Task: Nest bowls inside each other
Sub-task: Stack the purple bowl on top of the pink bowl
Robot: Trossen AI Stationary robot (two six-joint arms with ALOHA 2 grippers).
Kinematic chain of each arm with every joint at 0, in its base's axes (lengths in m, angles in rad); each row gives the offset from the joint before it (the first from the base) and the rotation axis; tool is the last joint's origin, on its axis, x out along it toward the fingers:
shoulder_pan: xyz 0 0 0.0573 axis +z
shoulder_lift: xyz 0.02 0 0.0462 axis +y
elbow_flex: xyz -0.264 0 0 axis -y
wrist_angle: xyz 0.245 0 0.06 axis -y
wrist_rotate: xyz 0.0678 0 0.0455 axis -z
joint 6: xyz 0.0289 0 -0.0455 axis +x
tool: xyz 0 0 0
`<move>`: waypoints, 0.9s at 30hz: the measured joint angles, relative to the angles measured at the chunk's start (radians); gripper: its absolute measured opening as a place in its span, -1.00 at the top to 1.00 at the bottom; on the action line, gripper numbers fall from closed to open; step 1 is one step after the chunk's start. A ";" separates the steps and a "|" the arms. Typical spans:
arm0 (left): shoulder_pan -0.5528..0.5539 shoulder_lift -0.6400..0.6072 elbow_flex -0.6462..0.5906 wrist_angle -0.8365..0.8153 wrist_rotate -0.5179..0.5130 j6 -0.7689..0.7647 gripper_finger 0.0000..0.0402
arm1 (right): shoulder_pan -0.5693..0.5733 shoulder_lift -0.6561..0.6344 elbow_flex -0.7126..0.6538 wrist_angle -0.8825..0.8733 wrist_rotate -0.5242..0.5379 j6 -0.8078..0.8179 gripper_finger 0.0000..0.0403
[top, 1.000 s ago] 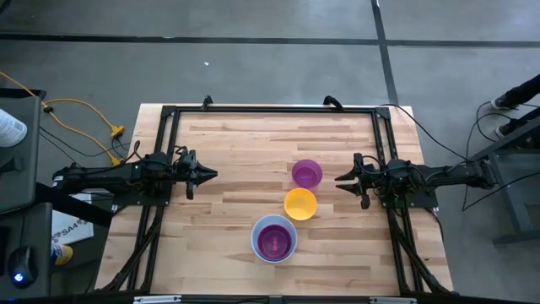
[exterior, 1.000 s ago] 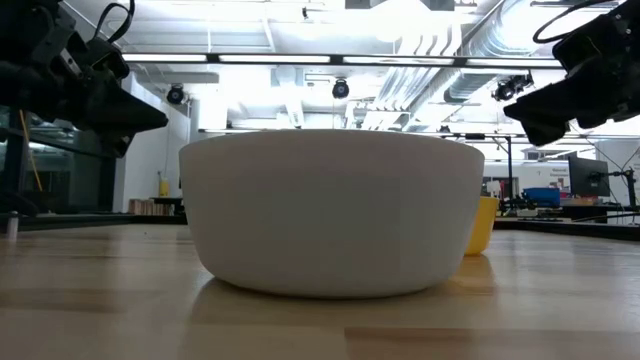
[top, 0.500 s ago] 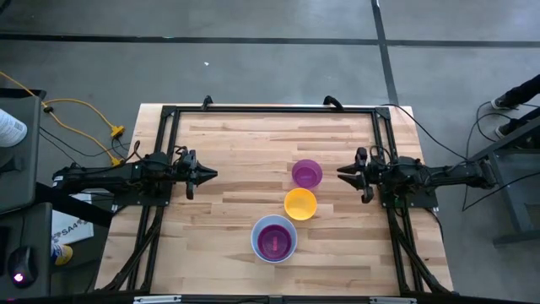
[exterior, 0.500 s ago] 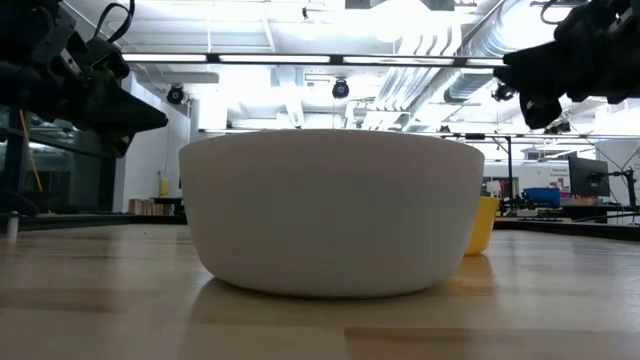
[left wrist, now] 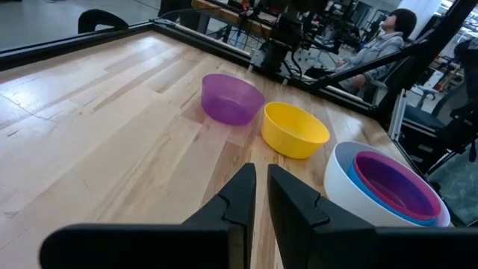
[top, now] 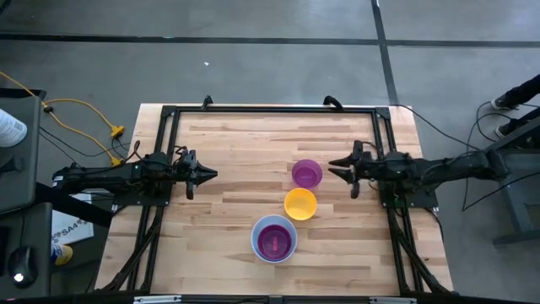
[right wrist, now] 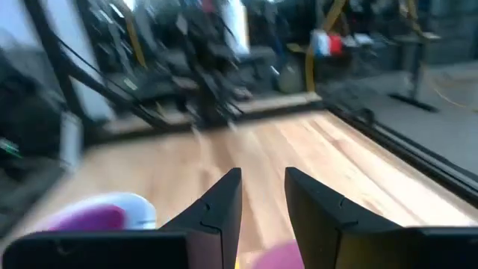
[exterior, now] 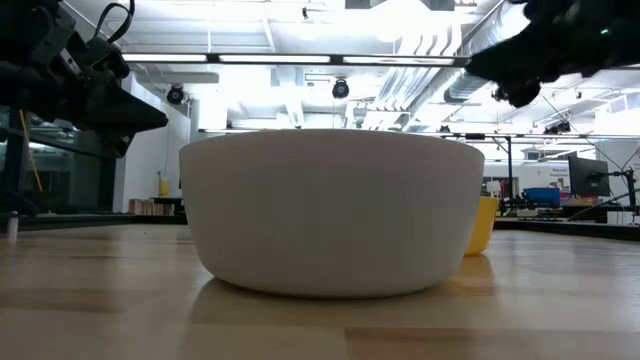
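Left end effector (top: 211, 175): over the bench (top: 236, 143), well left of the white bowl, fingers a narrow slit apart, holding nothing.
White bowl (top: 274, 239): on the bench; holds a blue bowl (left wrist: 429, 219), of which only the rim shows, and inside that a purple-pink bowl (left wrist: 396, 184). In the low view it hides nearly everything behind it.
Yellow bowl (top: 300, 203): empty, just beyond the white bowl.
Purple bowl (top: 307, 173): empty, beyond the yellow one.
Right end effector (top: 335, 170): beside the purple bowl, fingers apart, empty.
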 joint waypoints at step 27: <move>0.000 0.000 0.000 0.001 -0.005 0.000 0.81 | -0.177 0.680 0.478 -0.496 -0.027 -0.131 0.52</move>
